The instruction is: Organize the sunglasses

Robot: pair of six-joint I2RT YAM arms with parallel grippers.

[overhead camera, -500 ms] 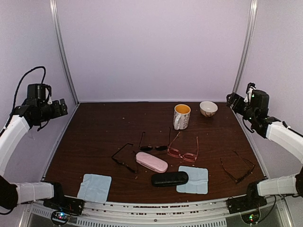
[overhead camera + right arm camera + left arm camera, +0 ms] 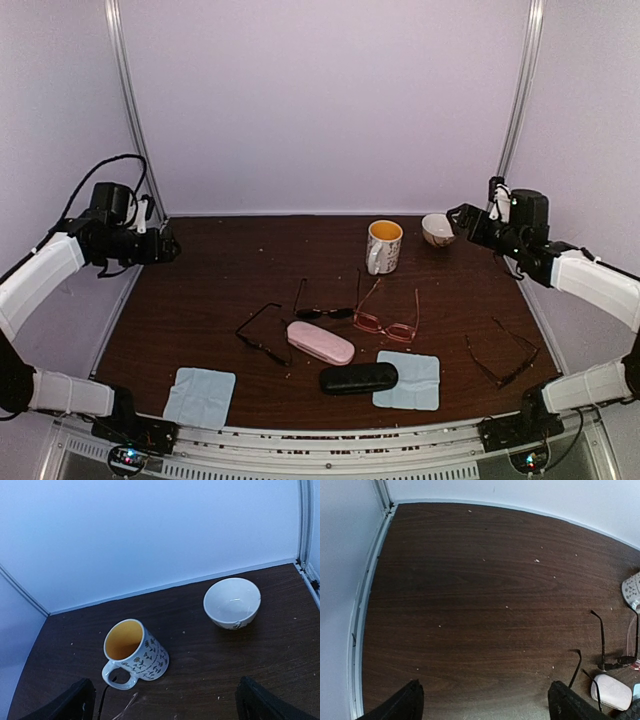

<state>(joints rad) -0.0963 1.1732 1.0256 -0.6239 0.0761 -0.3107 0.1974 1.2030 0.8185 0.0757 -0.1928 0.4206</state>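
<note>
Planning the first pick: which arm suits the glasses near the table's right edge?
Probably right: the glasses lie on that side, the right pincer open and empty; the left pincer hangs far across.

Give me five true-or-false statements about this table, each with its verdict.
1. The mug stands upright. True.
2. The pink case lies on a blue cloth. False: it lies on the bare table.
3. The bowl is empty. True.
4. The left fingers grip a pair of glasses. False: they are open and empty.
5. The pink-red glasses lie nearer the arms' bases than the mug does. True.
</note>
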